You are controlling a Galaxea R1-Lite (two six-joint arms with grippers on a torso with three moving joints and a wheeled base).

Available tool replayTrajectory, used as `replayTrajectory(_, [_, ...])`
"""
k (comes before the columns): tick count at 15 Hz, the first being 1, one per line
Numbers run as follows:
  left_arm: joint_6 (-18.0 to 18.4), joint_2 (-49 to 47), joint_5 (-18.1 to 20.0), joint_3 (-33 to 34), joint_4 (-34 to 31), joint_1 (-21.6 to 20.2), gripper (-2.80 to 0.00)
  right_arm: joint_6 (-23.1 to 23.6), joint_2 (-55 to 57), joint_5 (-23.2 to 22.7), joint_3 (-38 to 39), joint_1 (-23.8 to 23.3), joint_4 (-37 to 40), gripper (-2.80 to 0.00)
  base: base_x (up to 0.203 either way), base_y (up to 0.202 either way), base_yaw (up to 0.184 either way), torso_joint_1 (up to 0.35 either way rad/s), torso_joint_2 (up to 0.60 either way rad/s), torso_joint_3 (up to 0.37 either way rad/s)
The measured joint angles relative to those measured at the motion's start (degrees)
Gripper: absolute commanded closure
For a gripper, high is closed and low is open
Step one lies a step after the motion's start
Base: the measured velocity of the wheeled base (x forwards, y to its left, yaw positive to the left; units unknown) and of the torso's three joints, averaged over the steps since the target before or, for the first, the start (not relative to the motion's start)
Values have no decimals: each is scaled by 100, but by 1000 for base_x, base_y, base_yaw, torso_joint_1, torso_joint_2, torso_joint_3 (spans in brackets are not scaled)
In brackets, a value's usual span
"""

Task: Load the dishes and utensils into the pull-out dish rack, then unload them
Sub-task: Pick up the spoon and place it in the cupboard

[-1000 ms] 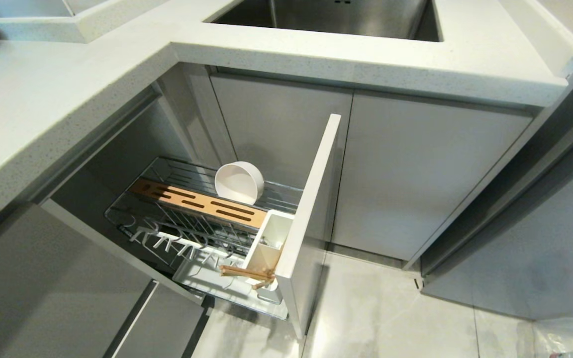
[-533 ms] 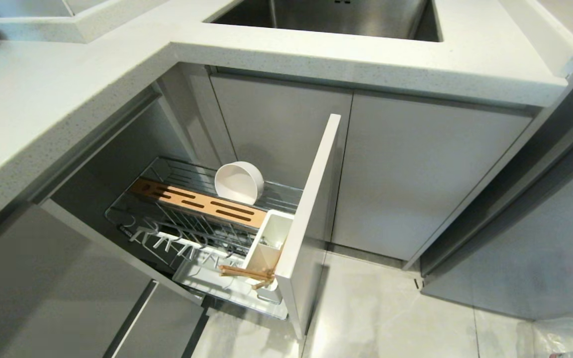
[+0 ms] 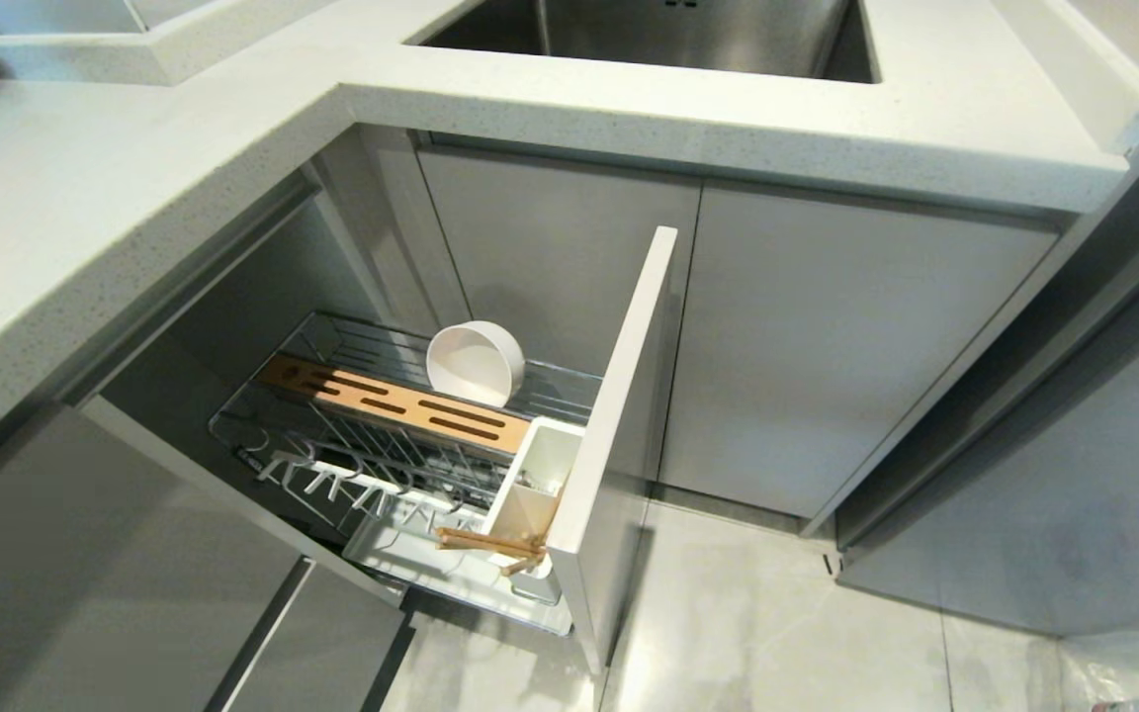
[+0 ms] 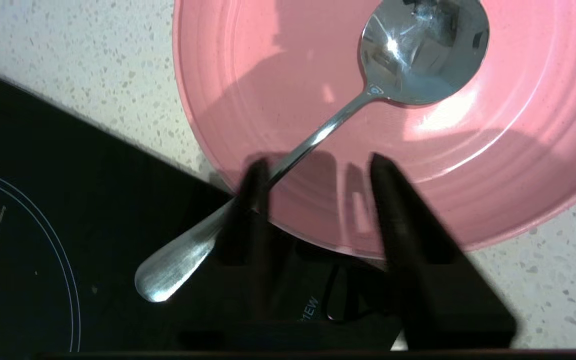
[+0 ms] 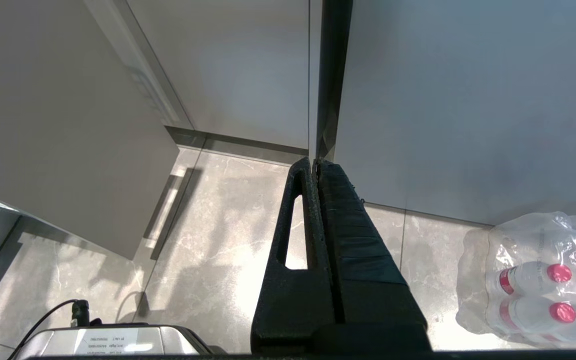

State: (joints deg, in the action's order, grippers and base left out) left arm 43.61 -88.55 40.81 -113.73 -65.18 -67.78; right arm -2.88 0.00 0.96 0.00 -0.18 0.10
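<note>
One cream-white bowl (image 3: pixel 476 363) is seen tipped on its side in the pull-out dish rack (image 3: pixel 401 445), behind the slotted orange-wood strip (image 3: pixel 396 403). One pair of wooden chopsticks (image 3: pixel 490 544) is lodged in the white utensil cup (image 3: pixel 535 485), their ends sticking out toward the drip tray (image 3: pixel 401 556). The rack is fixed to a pale grey cabinet front (image 3: pixel 614 435), pulled out below the speckled countertop (image 3: pixel 95 198) and the steel sink (image 3: pixel 649 35). One metal spoon (image 4: pixel 318 135) is laid in a pink dish (image 4: pixel 518 150), its handle reaching over the rim above a black cooktop (image 4: pixel 43 200). The left gripper (image 4: pixel 318 172) is held over it with fingers parted, one finger above the handle, which is not clamped. The right gripper (image 5: pixel 315 167) is pressed together, empty, above the floor tiles (image 5: pixel 208 235) beside one pack of bottles (image 5: pixel 538 280).
</note>
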Motion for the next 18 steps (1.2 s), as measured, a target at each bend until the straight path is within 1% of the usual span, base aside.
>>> replayTrajectory(5, [-1,-147,20,0,-5,15,-280,1,0,0,0,0,0,0,0,0,0,0,0,0])
replayTrajectory(8, [2,-293,72,-5,27,152,-280,1,0,0,0,0,0,0,0,0,0,0,0,0])
replayTrajectory(9, [2,-344,111,-6,35,214,-280,1,0,0,0,0,0,0,0,0,0,0,0,0])
replayTrajectory(11, [-8,-423,377,-9,130,321,-280,1,0,0,0,0,0,0,0,0,0,0,0,0])
replayTrajectory(13, [-9,-469,473,-9,208,387,-280,-1,0,0,0,0,0,0,0,0,0,0,0,0])
replayTrajectory(18, [-22,-546,435,-2,184,428,-280,1,0,0,0,0,0,0,0,0,0,0,0,0])
